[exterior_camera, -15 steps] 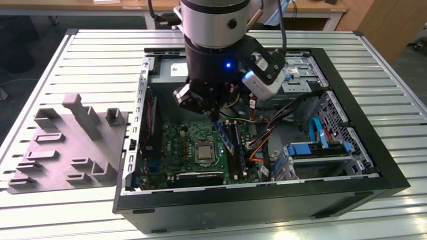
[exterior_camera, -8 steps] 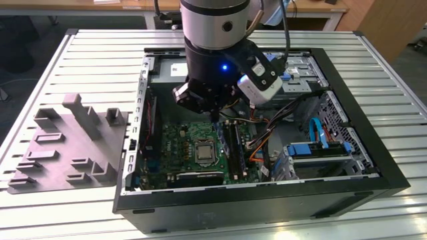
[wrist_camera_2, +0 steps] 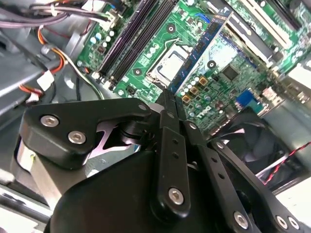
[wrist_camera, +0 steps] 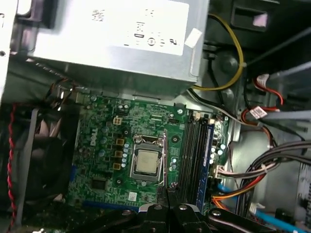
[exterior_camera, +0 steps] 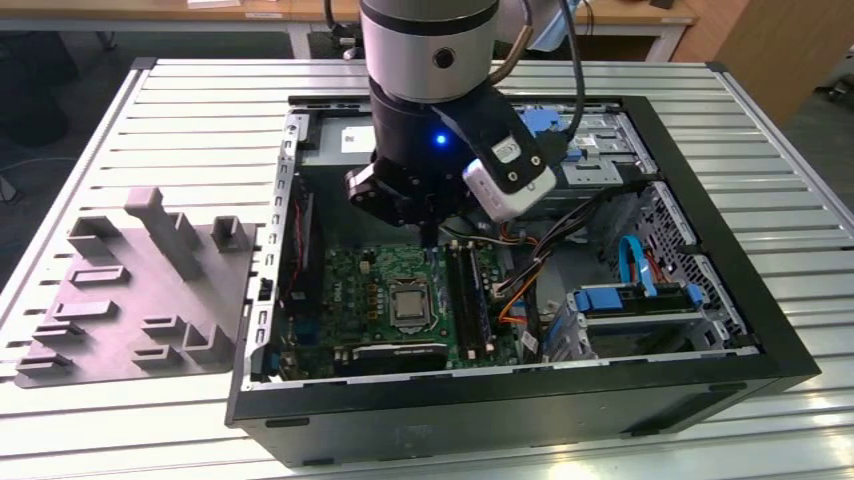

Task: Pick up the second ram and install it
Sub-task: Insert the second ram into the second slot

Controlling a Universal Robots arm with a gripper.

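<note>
My gripper is shut on the second ram, a long thin blue board with dark chips that sticks out from between the black fingers. In the first wrist view the ram appears edge-on, hanging over the processor socket of the green motherboard, beside the long black memory slots. One slot further out holds a blue strip. In the exterior view the gripper reaches down into the open computer case, just above the motherboard.
A grey power supply sits at one end of the board and a black fan at its side. Cable bundles and blue drive brackets crowd the case beyond the slots. A grey parts fixture lies on the table at the exterior view's left.
</note>
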